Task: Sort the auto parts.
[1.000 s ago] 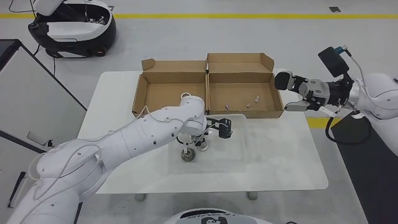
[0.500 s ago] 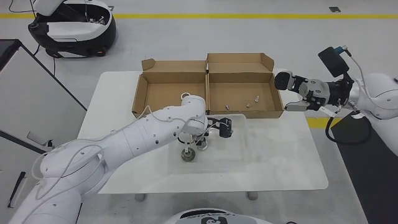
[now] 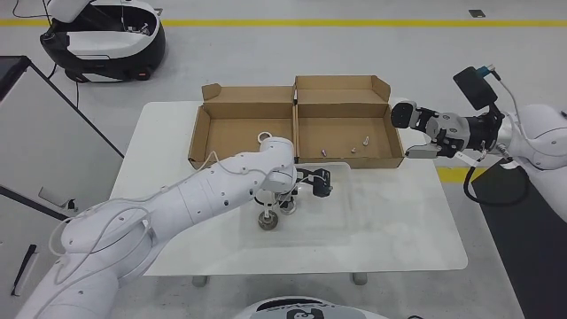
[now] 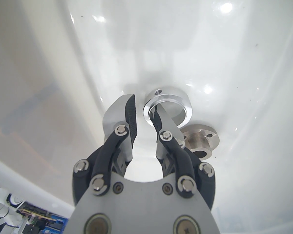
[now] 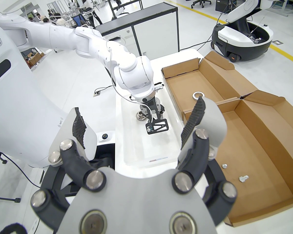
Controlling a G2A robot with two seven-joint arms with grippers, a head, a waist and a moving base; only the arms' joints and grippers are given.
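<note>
Left wrist view: one silver metal ring collar, with a small hole in its side, lies in the translucent white plastic tray. Just beside it sits one steel flanged bushing, which makes two parts in the tray. The left gripper is down over the collar with its jaws parted. One finger is inside the bore and the other outside, with the collar's wall between them, not yet pinched.

In the top view the tray rests on the white table, in front of two open brown cardboard boxes set side by side. The left box holds one more silver ring. The right box holds three small silvery fasteners. The right gripper hangs spread wide just beyond the right box's outer wall, holding nothing.
</note>
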